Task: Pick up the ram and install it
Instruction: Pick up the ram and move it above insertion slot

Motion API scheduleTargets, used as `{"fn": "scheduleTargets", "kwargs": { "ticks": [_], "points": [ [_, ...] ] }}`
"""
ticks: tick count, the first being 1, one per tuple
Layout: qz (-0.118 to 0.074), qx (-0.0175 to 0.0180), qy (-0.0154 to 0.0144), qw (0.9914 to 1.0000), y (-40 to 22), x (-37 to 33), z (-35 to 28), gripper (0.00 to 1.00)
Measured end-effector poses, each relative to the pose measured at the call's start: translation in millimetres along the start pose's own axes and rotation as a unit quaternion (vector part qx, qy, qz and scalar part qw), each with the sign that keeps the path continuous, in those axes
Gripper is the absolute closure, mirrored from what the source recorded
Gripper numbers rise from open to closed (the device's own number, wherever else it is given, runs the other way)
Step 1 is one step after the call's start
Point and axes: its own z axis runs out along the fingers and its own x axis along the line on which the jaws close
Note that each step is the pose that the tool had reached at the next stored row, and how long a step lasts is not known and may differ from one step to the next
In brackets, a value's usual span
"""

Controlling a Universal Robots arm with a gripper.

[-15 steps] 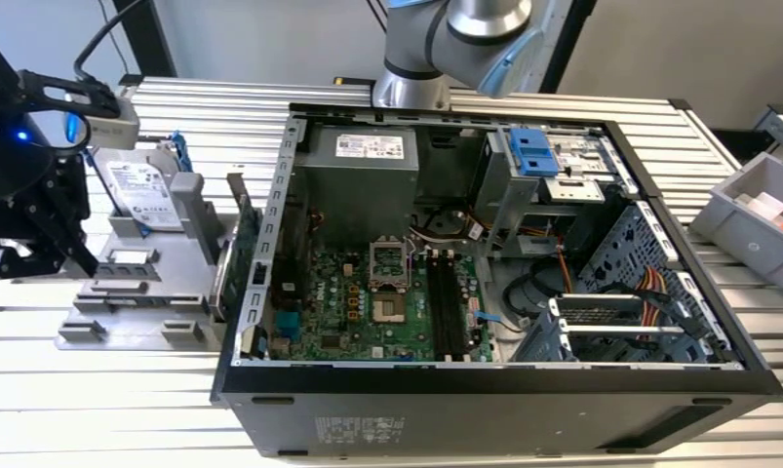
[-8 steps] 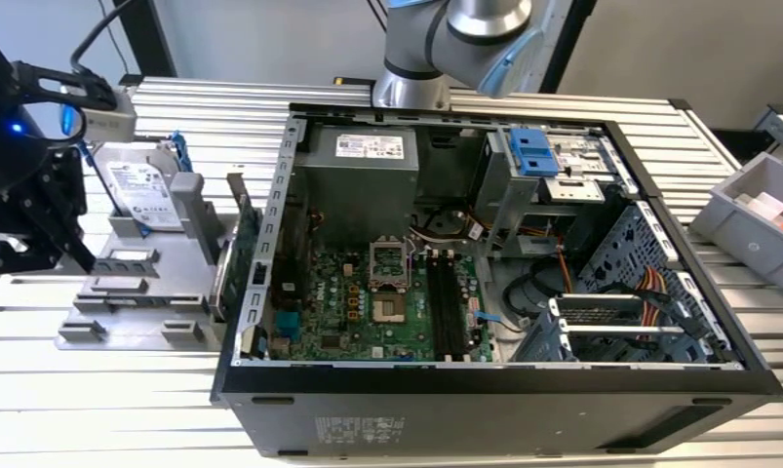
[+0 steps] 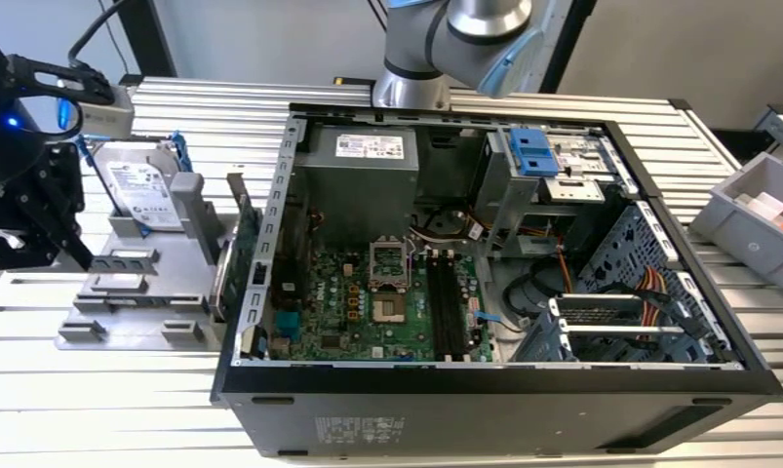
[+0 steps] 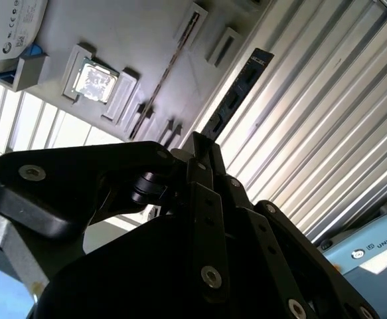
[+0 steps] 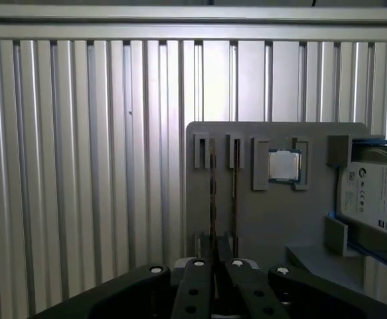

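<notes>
My gripper (image 4: 201, 149) is shut on the ram (image 4: 236, 93), a thin dark stick that juts out from between the fingertips, seen edge-on. In the first wrist view the ram (image 5: 212, 199) runs as a narrow line from the gripper (image 5: 214, 256) across the grey holder (image 5: 266, 226). In the exterior view the gripper (image 3: 33, 239) hangs at the far left, beside the holder (image 3: 131, 312) and well away from the open computer case (image 3: 495, 375). The motherboard's long black memory slots (image 3: 446, 302) lie inside the case.
The holder also carries a hard drive (image 3: 144, 190) in a blue frame, a processor chip (image 5: 285, 165) and a green expansion card (image 3: 244, 258) standing at its case-side edge. A grey bin (image 3: 756, 214) sits at the exterior view's right. The table is ribbed metal.
</notes>
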Motion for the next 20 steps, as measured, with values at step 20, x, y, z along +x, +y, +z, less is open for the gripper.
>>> {"fn": "scheduleTargets", "kwargs": {
  "ticks": [20],
  "points": [
    [0.004, 0.0001, 0.0, 0.99999, -0.4, -0.6, -18.8, 1.0]
  ]
}}
